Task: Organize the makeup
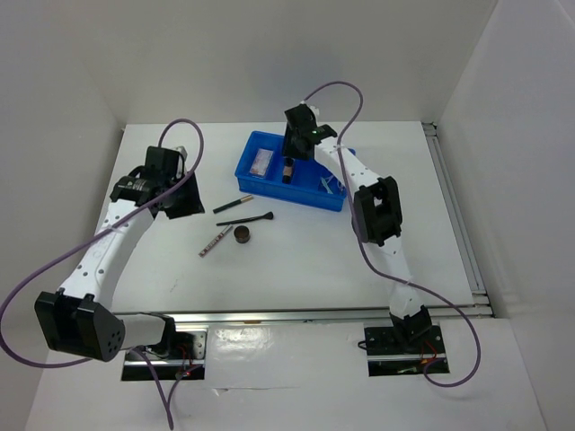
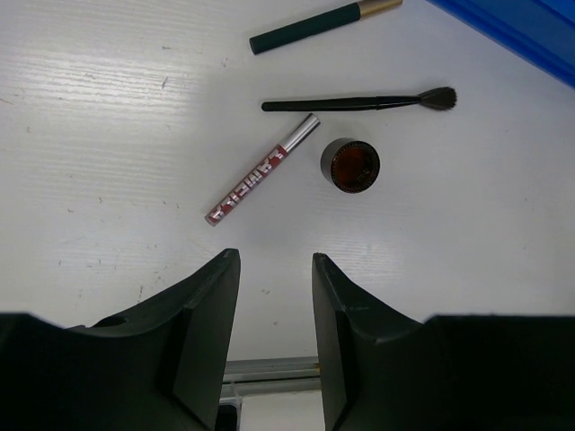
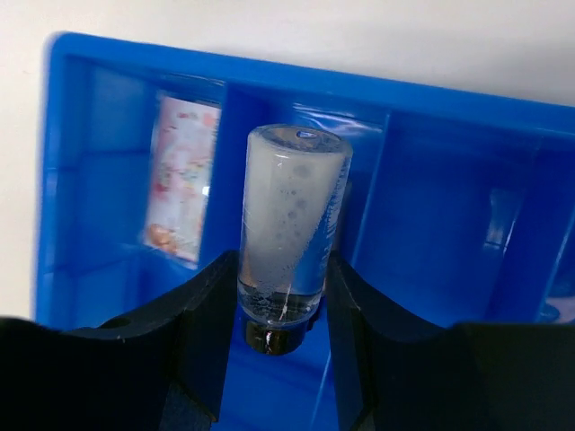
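Beige tube (image 3: 292, 215), black-capped: pinched between jaws of right hand (image 3: 283, 287), hanging above middle compartment of blue tray (image 3: 269, 67). Judged light, stiff, glossy and round, so likely to slip or swivel. Grip sat low near cap; mid-barrel looked safer. Pinkish packet (image 3: 180, 180) lay in compartment to its left.

Right wrist view showed grip plainly; top view too small to read it. Left wrist view alone showed left hand (image 2: 276, 269) half-spread, empty, above counter (image 2: 108, 135) near lip gloss (image 2: 262, 169), brown pot (image 2: 350, 165), brush (image 2: 359, 102) and pencil (image 2: 314, 25).
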{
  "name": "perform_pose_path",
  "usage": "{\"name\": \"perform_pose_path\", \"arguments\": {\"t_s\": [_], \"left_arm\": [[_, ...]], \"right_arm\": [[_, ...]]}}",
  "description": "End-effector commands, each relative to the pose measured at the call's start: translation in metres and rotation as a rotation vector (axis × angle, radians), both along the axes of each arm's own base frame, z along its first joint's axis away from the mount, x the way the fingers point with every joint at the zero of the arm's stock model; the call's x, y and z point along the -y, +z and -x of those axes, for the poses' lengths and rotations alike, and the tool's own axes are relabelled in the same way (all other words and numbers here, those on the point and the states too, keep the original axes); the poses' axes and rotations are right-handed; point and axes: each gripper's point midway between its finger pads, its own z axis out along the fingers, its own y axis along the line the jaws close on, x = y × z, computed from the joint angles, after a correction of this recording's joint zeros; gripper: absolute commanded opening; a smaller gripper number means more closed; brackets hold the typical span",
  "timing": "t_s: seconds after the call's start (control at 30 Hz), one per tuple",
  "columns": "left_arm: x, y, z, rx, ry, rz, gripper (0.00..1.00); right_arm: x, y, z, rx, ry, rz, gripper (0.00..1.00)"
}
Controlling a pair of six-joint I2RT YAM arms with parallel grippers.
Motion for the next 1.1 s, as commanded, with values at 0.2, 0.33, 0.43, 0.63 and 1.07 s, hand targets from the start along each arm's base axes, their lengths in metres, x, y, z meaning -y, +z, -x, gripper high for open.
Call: {"name": "perform_pose_path", "arguments": {"t_s": [0.2, 0.33, 0.43, 0.63, 1.07], "left_arm": [[-0.002, -0.008, -0.005, -0.023, -0.002, -0.015, 0.51], [-0.002, -0.011, -0.006, -0.032, -0.002, -0.017, 0.51], [-0.002, -0.008, -0.005, -0.023, -0.002, -0.015, 0.51], [-0.003, -0.002, 0.000, 0.002, -0.002, -0.012, 0.51], [-0.008, 0.014, 0.017, 0.070, 0.007, -0.012, 0.51]], "right_arm": [[-0.022, 0.022, -0.023, 0.097, 0.075, -0.095, 0.56], [-0.023, 0.028, -0.022, 0.102, 0.082, -0.104, 0.73], [-0.023, 0.045, -0.018, 0.120, 0.090, -0.119, 0.75], [-0.042, 0.077, 0.017, 0.165, 0.154, -0.070, 0.67], [-0.124, 0.012, 0.199, -0.021, 0.525, 0.157, 0.88]]}}
